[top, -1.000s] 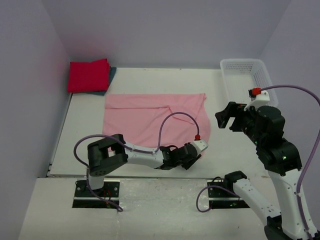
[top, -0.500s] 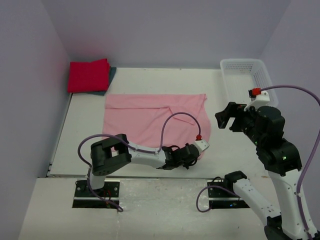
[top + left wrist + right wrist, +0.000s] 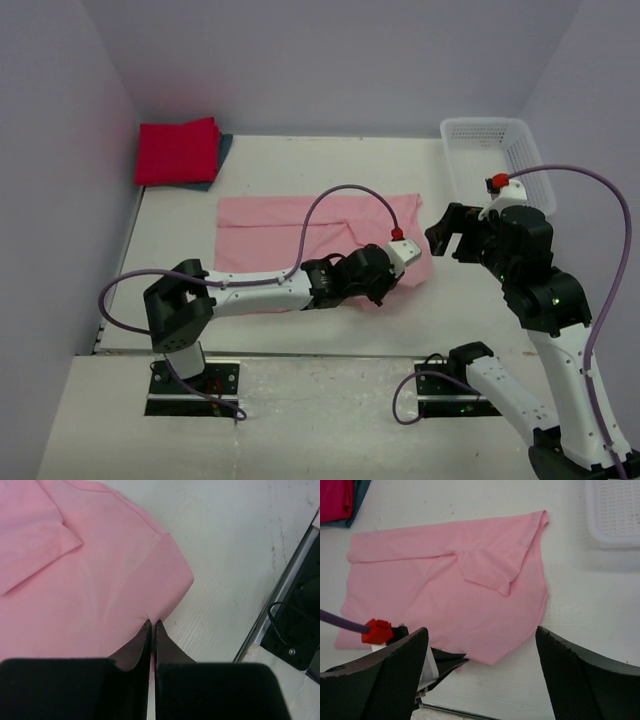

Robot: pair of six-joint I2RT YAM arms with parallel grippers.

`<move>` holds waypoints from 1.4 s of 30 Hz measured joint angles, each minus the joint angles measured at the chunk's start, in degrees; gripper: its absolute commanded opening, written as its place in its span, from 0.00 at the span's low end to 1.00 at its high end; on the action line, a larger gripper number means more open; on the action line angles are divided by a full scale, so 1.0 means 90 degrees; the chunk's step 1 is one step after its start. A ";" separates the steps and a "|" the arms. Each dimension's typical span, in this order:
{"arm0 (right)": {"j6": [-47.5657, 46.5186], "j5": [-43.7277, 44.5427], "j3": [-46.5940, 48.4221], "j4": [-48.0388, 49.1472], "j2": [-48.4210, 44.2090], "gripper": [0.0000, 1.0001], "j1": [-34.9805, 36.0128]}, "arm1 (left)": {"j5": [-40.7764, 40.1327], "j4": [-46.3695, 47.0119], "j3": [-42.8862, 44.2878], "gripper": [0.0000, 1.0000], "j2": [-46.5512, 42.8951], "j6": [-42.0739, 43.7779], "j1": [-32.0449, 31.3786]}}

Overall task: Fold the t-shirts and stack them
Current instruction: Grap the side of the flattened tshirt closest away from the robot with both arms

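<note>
The pale pink t-shirt point(image 3: 300, 235) lies spread on the table, one sleeve folded onto it; it also shows in the right wrist view point(image 3: 445, 590). My left gripper point(image 3: 398, 288) is shut on its near edge close to the near right corner; in the left wrist view the fingertips point(image 3: 147, 626) pinch pink cloth point(image 3: 90, 565). My right gripper point(image 3: 450, 235) is open and empty, held above the table just right of the shirt. The crimson-red folded t-shirt point(image 3: 178, 150) lies at the far left on the dark teal one point(image 3: 224, 148).
A white mesh basket point(image 3: 490, 150) stands at the far right of the table, its rim in the right wrist view point(image 3: 615, 515). The table's near edge and the black arm base plates point(image 3: 295, 625) lie close beside the left gripper.
My left arm has risen and moved a little away from the table's near edge, drawing the pink shirt's near edge with it. The shirt has shifted right. My right gripper has stayed almost in place.
</note>
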 measured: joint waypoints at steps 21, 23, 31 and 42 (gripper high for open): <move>0.0049 -0.0095 -0.0391 0.0044 0.0457 0.89 0.0053 | 0.2858 0.0704 -0.0051 0.05 0.1392 0.0017 0.2118; 0.0066 -0.0107 -0.0563 0.0109 0.0583 0.89 0.0058 | 0.3050 0.0753 0.0053 0.06 0.1525 0.0002 0.2266; 0.0090 -0.0214 -0.1027 0.0469 0.1149 0.89 0.0233 | 0.3631 0.1008 0.0568 0.47 0.1838 -0.0114 0.3104; 0.0202 -0.0384 -0.1277 0.1413 0.2618 0.63 0.0697 | 0.2285 0.0675 -0.0238 0.52 -0.0036 -0.0746 0.3555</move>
